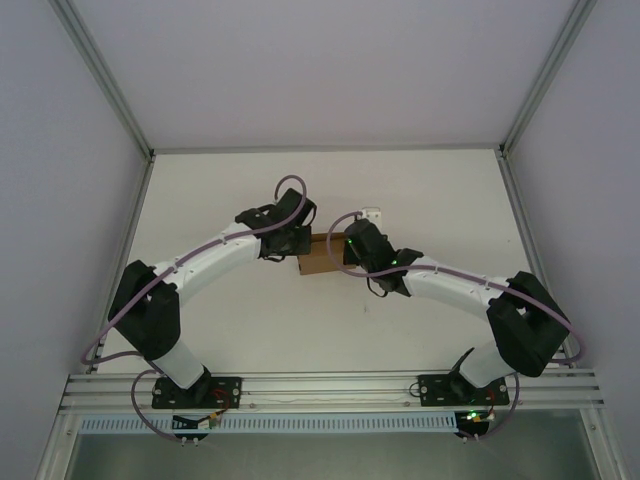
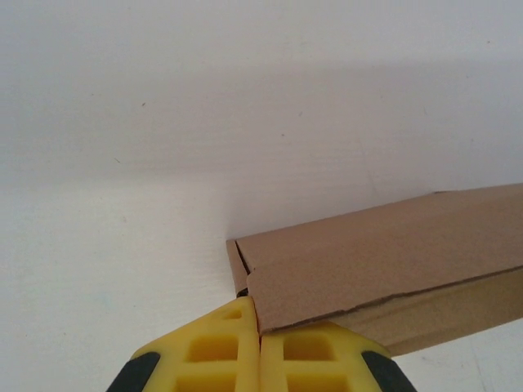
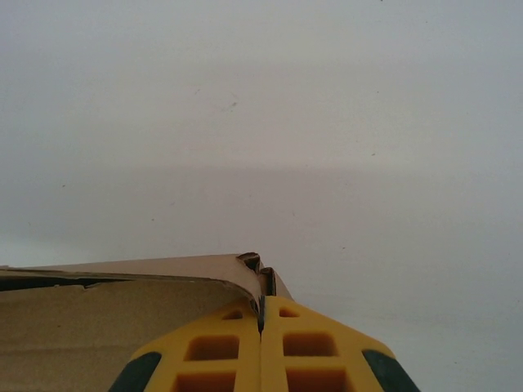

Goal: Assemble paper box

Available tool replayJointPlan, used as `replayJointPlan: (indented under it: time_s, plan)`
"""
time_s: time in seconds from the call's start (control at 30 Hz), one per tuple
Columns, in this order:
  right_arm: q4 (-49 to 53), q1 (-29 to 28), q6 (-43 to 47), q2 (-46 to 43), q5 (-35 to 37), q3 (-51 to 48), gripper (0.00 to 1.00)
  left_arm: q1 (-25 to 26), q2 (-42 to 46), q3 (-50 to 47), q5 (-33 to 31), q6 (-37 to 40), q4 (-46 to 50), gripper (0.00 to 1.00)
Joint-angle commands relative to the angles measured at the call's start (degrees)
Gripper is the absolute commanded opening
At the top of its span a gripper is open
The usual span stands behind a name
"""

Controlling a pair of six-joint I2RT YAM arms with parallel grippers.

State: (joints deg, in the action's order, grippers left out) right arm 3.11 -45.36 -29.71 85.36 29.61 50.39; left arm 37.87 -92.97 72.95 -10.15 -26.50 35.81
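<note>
The paper box [image 1: 318, 257] is a plain brown cardboard piece, partly folded, held between my two grippers in the middle of the white table. My left gripper [image 1: 290, 243] meets it from the left. In the left wrist view the yellow fingers [image 2: 221, 351] are closed together, with the corner of a flap of the paper box [image 2: 384, 261] running into their seam at my left gripper [image 2: 260, 317]. My right gripper [image 1: 352, 252] meets it from the right. Its jaws are pinched on a folded edge of the paper box [image 3: 98, 306] at my right gripper [image 3: 262, 304].
A small white bracket is part of the right gripper. White walls and aluminium posts [image 1: 128, 110] enclose the table, and a rail [image 1: 330, 392] runs along the near edge between the arm bases.
</note>
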Motion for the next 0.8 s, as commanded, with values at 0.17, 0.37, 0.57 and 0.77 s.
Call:
replayJointPlan:
  time_s: [0.17, 0.37, 0.57, 0.77]
  plan:
    - [9.5, -0.3, -1.1, 2.4, -0.5, -2.7, 0.00, 0.3, -0.6, -4.6, -4.5, -2.5, -1.0, 0.00]
    - [8.7, -0.2, 0.1, 2.6, -0.2, -3.5, 0.00, 1.8, 0.6, -10.9, -5.8, 3.0, -5.7, 0.00]
    - [8.9, -0.2, 2.0, 2.8, 0.6, -3.2, 0.00, 1.9, 0.7, -7.5, -8.6, 9.3, -1.4, 0.00]
    - [9.5, -0.2, 2.3, 4.1, 0.2, -2.2, 0.00, 1.9, -0.2, -4.2, -8.0, 12.1, -0.7, 0.00]
